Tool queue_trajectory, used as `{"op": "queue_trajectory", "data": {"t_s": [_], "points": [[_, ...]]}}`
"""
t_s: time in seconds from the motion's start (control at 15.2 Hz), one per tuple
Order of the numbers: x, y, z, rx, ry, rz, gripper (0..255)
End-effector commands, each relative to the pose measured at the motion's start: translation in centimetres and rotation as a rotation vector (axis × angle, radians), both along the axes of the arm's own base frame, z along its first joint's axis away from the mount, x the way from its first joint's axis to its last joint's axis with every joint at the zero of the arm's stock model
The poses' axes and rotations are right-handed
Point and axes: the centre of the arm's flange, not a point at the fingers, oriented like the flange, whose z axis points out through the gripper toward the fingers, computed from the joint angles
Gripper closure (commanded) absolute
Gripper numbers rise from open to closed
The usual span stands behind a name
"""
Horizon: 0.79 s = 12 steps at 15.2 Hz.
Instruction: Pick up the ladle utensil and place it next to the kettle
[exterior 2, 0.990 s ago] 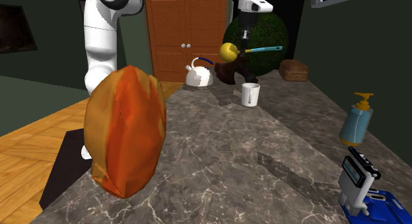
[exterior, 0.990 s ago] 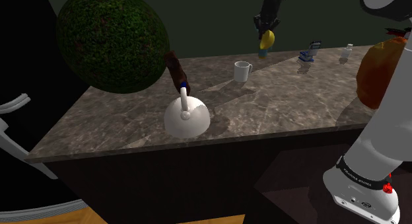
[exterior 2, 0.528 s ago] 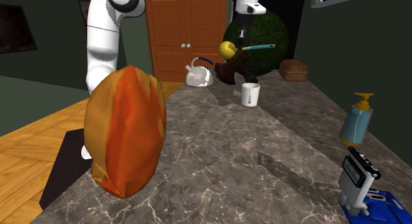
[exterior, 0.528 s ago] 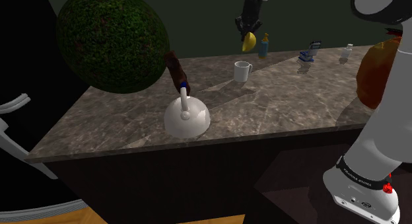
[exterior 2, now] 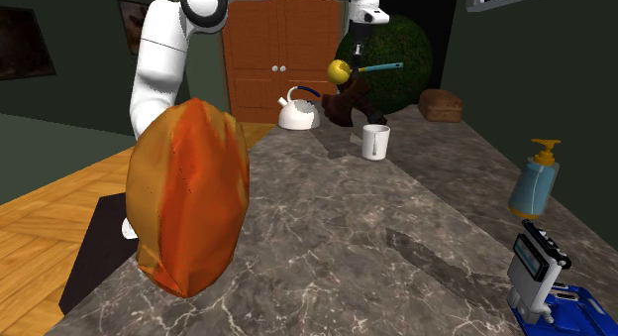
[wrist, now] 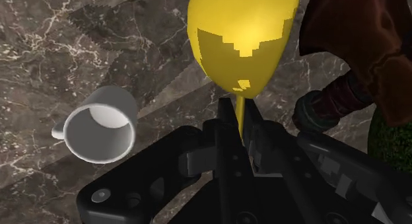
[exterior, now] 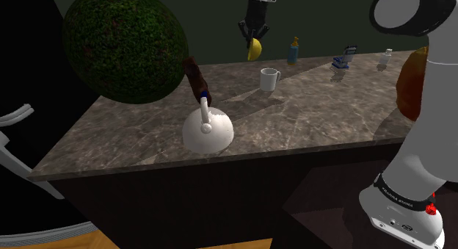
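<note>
A ladle (exterior: pixel 255 48) with a yellow bowl (exterior 2: pixel 340 70) and a teal handle (exterior 2: pixel 382 65) hangs in the air above the far part of the marble counter (exterior: pixel 315 115). My gripper (exterior: pixel 252 33) is shut on it from above; in the wrist view the black fingers (wrist: pixel 228 127) clasp the thin yellow neck just behind the bowl (wrist: pixel 241 37). The white kettle (exterior: pixel 208 128) with a blue-tipped handle stands at the counter's near edge in the shoulder view, well below the ladle and off to the left. It also sits at the far end (exterior 2: pixel 296 112) in the second exterior view.
A white mug (exterior: pixel 269 78) stands under and beside the ladle (wrist: pixel 102 127). A dark brown figure (exterior: pixel 196 77) and a green bush (exterior: pixel 121 45) are behind the kettle. An orange sack (exterior 2: pixel 188 195), a soap bottle (exterior 2: pixel 533 180) and a blue device (exterior 2: pixel 543 275) occupy the counter's other end.
The arm has carried the ladle toward the shoulder view's left and a little lower in that view, from beside the soap bottle to past the mug. The grip stays shut.
</note>
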Motion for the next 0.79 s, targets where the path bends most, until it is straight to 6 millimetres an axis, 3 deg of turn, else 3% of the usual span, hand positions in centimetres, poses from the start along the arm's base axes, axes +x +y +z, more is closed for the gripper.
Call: {"op": "queue_trajectory", "data": {"t_s": [0.0, 0.4, 0.73], "points": [[1.5, 2.4, 0.1, 0.000, 0.000, -0.001, 255], [5.4, 9.2, 0.1, 0.000, 0.000, -0.001, 255], [5.4, 9.2, -2.6, 0.000, 0.000, -0.001, 255]]}}
